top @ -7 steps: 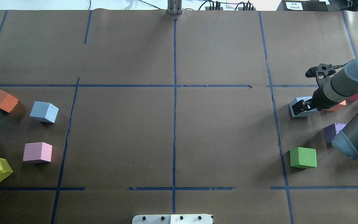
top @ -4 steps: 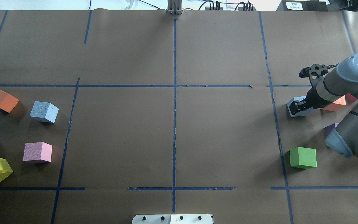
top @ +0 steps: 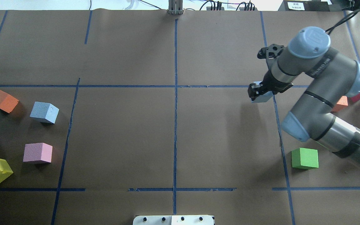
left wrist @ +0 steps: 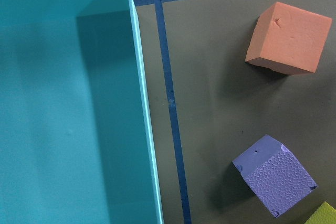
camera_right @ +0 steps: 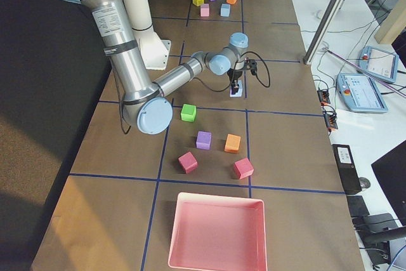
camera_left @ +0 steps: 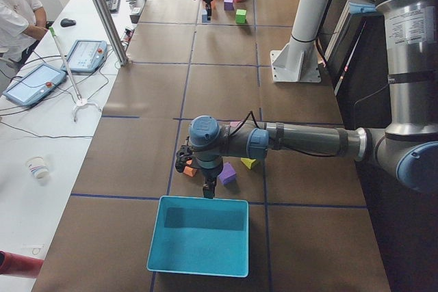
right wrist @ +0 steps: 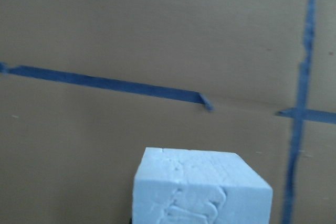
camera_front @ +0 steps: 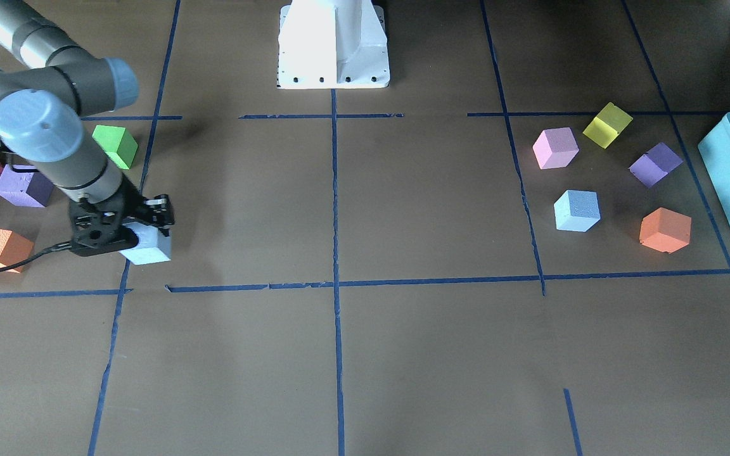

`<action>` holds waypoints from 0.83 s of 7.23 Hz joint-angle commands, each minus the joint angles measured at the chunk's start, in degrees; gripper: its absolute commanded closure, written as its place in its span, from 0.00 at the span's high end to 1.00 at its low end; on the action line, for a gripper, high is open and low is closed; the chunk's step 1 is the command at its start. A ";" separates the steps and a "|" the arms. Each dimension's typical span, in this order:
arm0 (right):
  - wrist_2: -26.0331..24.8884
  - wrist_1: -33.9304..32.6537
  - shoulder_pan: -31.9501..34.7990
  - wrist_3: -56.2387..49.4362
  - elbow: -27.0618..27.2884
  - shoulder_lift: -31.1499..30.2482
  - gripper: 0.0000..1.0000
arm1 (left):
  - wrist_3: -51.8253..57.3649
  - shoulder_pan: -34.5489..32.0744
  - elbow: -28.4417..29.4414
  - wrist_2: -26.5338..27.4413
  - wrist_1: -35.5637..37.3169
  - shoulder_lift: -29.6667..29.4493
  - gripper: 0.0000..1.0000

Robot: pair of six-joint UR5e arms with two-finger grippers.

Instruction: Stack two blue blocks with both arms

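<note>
Light: I read even, soft room light on the table (top: 120,140), dimmer toward the front-view corners | Glare: white pedestal (camera_front: 333,44) blows out | Shadows: faint, diffuse beside the right arm (top: 323,68) | Focus: my right wrist feed is soft, table and tape behind the blue block (right wrist: 202,190) smeared; left wrist feed crisp.

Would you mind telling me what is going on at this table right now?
The right gripper is shut on one light-blue block, which looks lifted off the table. The second blue block sits untouched on the robot's left side, near a pink cube. The left gripper hovers beside the teal box; I cannot tell whether it is open. Nothing is stacked yet.
</note>
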 commanded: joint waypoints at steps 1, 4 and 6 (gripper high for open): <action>-7.37 -3.48 -8.81 17.47 -10.66 18.60 0.10 | 0.00 -0.09 -0.05 -0.02 0.01 0.12 1.00; -12.58 -2.69 -14.38 23.16 -22.34 28.53 0.14 | 0.00 -0.09 -0.05 0.07 0.01 0.21 1.00; -14.00 -1.98 -15.61 22.90 -23.22 28.09 0.97 | 0.00 -0.09 -0.05 0.07 0.01 0.21 1.00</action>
